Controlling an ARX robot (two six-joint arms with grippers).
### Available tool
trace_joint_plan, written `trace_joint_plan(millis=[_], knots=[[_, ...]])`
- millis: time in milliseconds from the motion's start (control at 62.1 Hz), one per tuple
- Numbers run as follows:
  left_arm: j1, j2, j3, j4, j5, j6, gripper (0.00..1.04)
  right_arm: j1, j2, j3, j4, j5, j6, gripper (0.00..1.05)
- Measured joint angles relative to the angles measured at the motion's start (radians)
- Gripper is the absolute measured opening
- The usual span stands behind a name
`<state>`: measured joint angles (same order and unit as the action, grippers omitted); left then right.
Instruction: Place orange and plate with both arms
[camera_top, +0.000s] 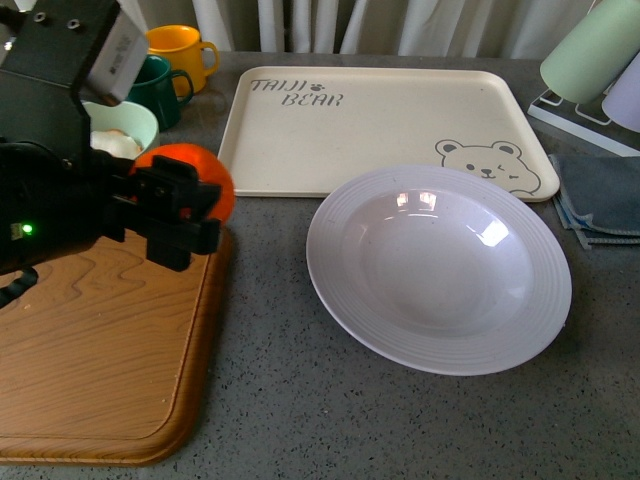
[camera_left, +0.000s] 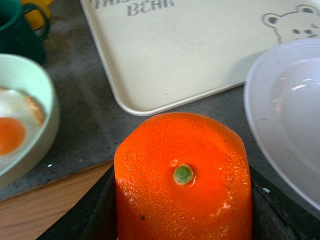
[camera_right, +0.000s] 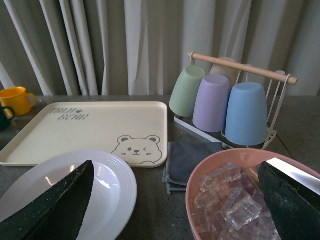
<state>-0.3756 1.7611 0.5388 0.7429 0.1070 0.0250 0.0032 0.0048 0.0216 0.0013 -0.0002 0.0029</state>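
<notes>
My left gripper (camera_top: 180, 205) is shut on the orange (camera_top: 205, 175), holding it above the right edge of the wooden board, left of the plate. In the left wrist view the orange (camera_left: 182, 175) fills the space between the black fingers (camera_left: 82, 220), green stem dot facing the camera. The white ridged plate (camera_top: 440, 270) lies empty on the grey counter, in front of the bear tray. It also shows in the left wrist view (camera_left: 290, 115) and the right wrist view (camera_right: 110, 185). My right gripper (camera_right: 175, 200) is open, hovering between the plate and a pink bowl; it is outside the front view.
A cream bear tray (camera_top: 370, 120) lies behind the plate. The wooden cutting board (camera_top: 100, 340) is at front left. Behind it are a pale green bowl (camera_left: 47, 100) with a fried egg, a green mug (camera_top: 160, 90) and a yellow mug (camera_top: 180, 50). At the right are a grey cloth (camera_top: 600, 195), a cup rack (camera_right: 235, 100) and the pink bowl (camera_right: 195, 185) of ice cubes.
</notes>
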Motion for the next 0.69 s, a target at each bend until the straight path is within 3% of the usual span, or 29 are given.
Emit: trace_joint_plan(millis=[403,693], knots=[[-0.241,0.158,0.234,-0.033,0.021,-0.032,0.55,0.000,0.000,0.000,0.000,0.000,0.000,0.96],[-0.301,0.274,0.329,-0.043,0.014,-0.069,0.54,0.000,0.000,0.000,0.000,0.000,0.000,0.96]])
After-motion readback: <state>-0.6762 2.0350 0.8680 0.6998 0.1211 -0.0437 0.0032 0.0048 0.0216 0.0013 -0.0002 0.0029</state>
